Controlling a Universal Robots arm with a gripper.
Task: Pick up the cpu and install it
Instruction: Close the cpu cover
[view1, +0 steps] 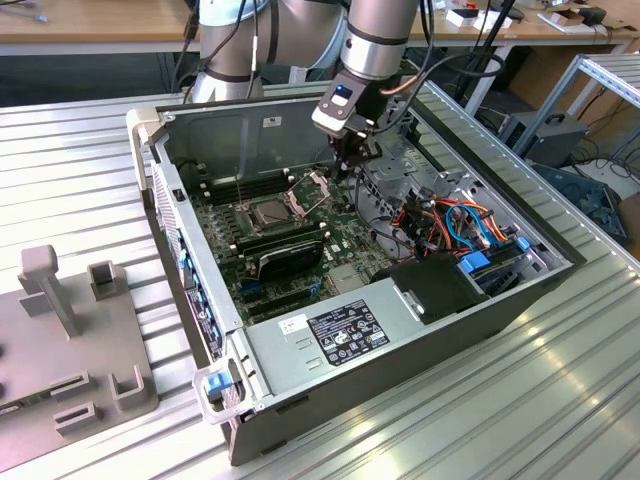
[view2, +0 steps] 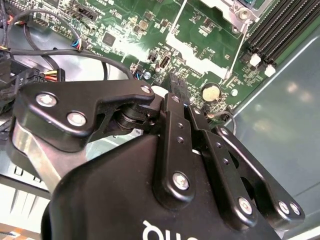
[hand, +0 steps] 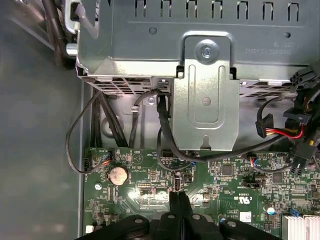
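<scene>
Gripper: we saw the gripper (view1: 352, 166) low inside the open computer case (view1: 150, 135), just beside the raised metal frame (view1: 312, 185) of the socket (view1: 289, 222), on the exterior view's right of it
Jaws: in both wrist views the black fingers (hand: 174, 202) (view2: 175, 89) lay pressed together, tip against tip
Cpu: we took the dull grey square lying flat in the open socket for the cpu (view1: 268, 212), apart from the gripper; we could not be sure of it at that distance
Under the tips: the green motherboard (hand: 225, 172), with a round coin battery (hand: 118, 174) near the fingers; we could not tell whether the tips touched the board
Ahead of the fingers: a grey metal drive cage (hand: 207, 95) with black cables (hand: 75, 145) looping down to the board
Elsewhere in the case: a grey power supply (view1: 330, 335) at the near end
Outside the case: a grey fixture (view1: 60, 340) stood on the ribbed metal table (view1: 560, 400), well apart on the exterior view's left
</scene>
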